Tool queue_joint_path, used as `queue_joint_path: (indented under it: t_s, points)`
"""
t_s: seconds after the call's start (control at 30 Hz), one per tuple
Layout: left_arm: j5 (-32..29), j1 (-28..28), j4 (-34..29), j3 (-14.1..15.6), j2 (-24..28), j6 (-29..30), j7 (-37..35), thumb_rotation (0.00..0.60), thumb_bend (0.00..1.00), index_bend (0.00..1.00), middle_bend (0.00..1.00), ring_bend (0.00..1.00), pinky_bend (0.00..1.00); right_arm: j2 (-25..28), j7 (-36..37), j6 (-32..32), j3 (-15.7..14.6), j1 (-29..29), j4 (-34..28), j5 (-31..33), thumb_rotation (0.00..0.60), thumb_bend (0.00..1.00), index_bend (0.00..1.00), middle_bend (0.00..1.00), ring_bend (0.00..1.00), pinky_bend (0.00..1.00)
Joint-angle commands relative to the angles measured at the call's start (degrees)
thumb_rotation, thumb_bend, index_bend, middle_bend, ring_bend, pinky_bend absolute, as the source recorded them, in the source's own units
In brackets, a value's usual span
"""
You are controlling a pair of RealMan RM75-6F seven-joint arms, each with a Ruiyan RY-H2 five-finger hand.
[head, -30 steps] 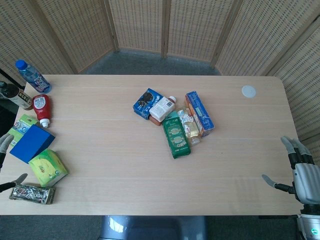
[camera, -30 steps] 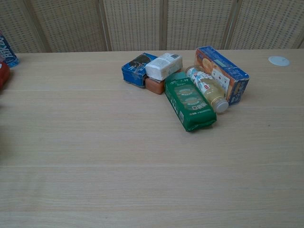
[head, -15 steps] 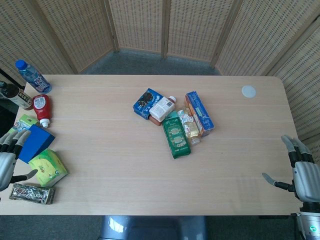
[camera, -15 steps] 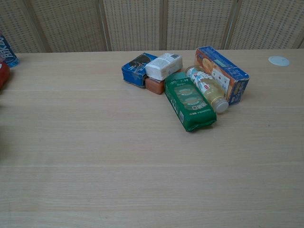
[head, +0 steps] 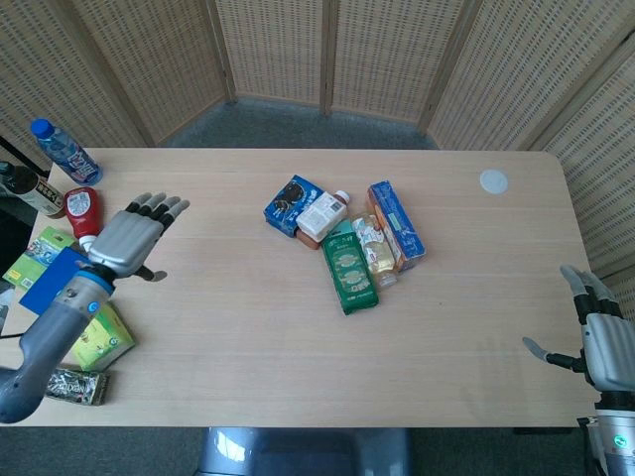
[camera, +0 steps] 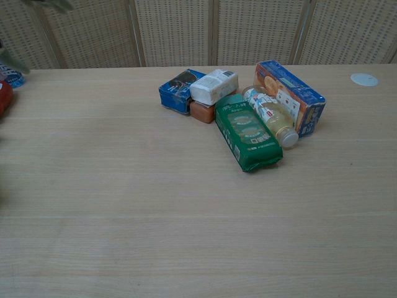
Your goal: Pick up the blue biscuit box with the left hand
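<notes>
The blue biscuit box (head: 290, 203) with a dark cookie picture lies at the left end of a cluster in the table's middle; the chest view shows the box (camera: 178, 90) touching a white packet. My left hand (head: 135, 238) hovers over the left part of the table, fingers spread and holding nothing, well to the left of the box. My right hand (head: 605, 342) hangs off the table's right edge, fingers apart and empty. In the chest view only a dark blur at the top left corner hints at the left hand.
Beside the box lie a white packet (head: 321, 214), a green pack (head: 348, 266), a small bottle (head: 371, 248) and a blue-orange carton (head: 397, 224). At the left edge are a plain blue box (head: 48, 286), a green box (head: 99, 337), a ketchup bottle (head: 82, 213) and a water bottle (head: 63, 151).
My left hand has moved from the table's left edge and swung forward and to the right over the table. The right hand has barely moved.
</notes>
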Motion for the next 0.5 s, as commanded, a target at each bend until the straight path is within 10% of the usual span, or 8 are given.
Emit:
queue_joint_path:
  t_s: [0.03,0.5]
  points:
    - [-8.2,-8.9,7.9,0.6,-7.6,-5.1,7.0,0.6,0.0,0.0,0.0,0.0,0.0,0.2,0.9,-0.3,0.3,0.1,0.3,0.5,0.527,0.0,0.0,0.0,0.0,0.0]
    - [-28.9,-26.2,29.4,8.7,-25.9,-9.4,15.7,0.6,0.0,0.0,0.0,0.0,0.0,0.2,3.1,-3.3,1.2,1.1,2.3,4.0,0.525,0.0,0.0,0.0,0.0,0.0]
